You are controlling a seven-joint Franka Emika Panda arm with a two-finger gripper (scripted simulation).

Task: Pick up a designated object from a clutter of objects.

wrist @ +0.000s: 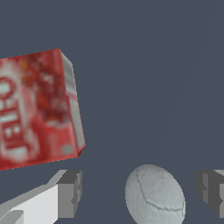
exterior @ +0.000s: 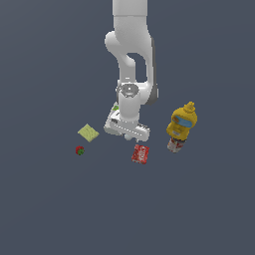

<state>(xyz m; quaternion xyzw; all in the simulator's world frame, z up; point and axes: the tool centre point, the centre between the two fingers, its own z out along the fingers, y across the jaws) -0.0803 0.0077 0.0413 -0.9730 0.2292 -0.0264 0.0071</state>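
Two fingers point(wrist: 69, 194) stand wide apart in the wrist view, and the ball point(wrist: 155, 195) sits in the gap between them. They hold nothing yet. The ball is not in the middle of the gap; it looks nearer to one finger than to the other, with clear floor on both sides. It is round, so it has no long side to line up with. The red box point(wrist: 37, 109) lies near, just past the fingers and off to one side, apart from the ball. In the exterior view the gripper point(exterior: 130, 134) is low over the floor and hides the ball. The next move is likely to be a squeeze, and the ball could roll away.
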